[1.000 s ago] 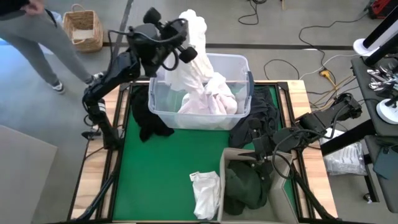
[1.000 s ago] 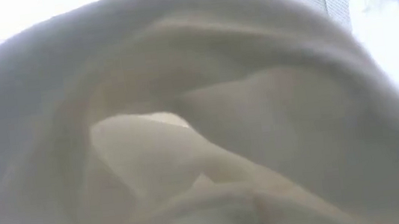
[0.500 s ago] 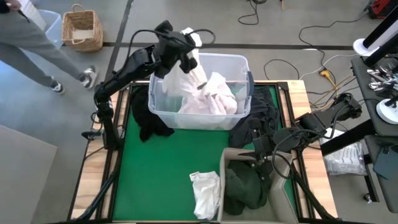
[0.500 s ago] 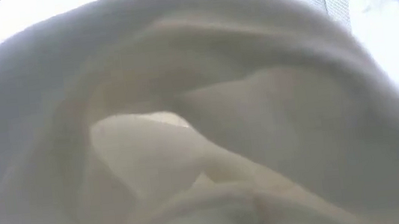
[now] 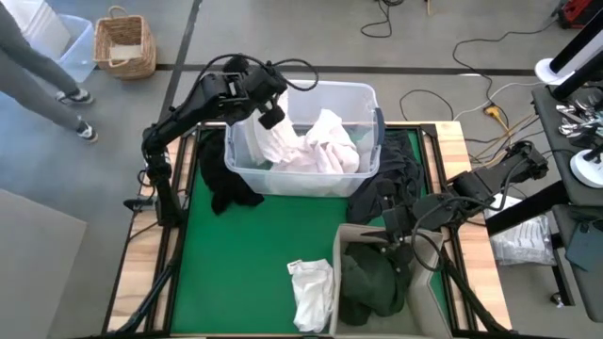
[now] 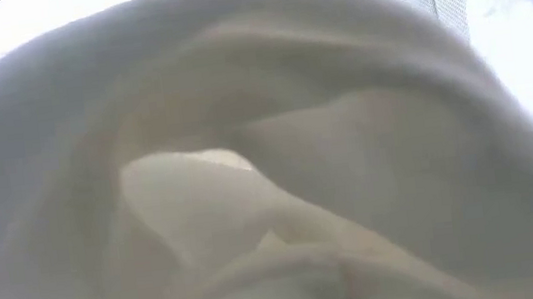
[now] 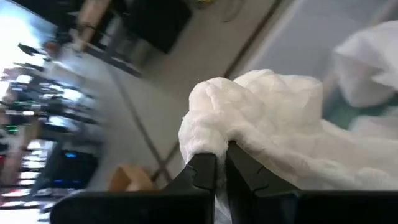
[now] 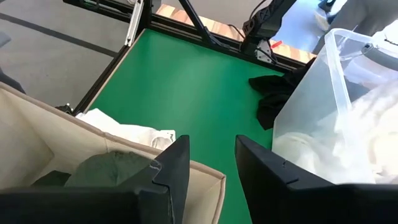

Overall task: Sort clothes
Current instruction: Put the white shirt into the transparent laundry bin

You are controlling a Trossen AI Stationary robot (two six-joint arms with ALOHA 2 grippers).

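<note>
- Clothes lie in several places: a heap of white garments (image 5: pixel 311 149) fills the clear plastic tub (image 5: pixel 369 99) at the far side of the green tabletop (image 5: pixel 245 259).
- One white garment (image 7: pixel 261 118) is pinched in the left end effector (image 5: pixel 268 105), whose fingers (image 7: pixel 202 171) are pressed together on a bunched fold of it; the rest of the cloth trails down toward the pile in the tub.
- In the high view, the left end effector sits over the tub's far left corner, with the arm reaching in from the tabletop's left edge.
- A dark garment (image 5: pixel 226 184) lies on the tabletop against the tub's left side, spilling past its near corner.
- More dark clothing (image 5: pixel 400 174) is heaped to the right of the tub.
- A small white garment (image 5: pixel 311 292) lies crumpled on the tabletop just left of the beige fabric box (image 5: pixel 336 247).
- A dark green garment (image 5: pixel 372 282) rests inside that box.
- The right end effector (image 5: pixel 396 226) hangs above the far edge of the box, its fingers (image 8: pixel 171 165) spread apart and holding nothing.
- The low view is mostly covered by pale cloth (image 6: pixel 269 169) right up against the lens.
- A wicker basket (image 5: pixel 125 42) stands on the floor beyond the tabletop, near a person's legs (image 5: pixel 38 66).
</note>
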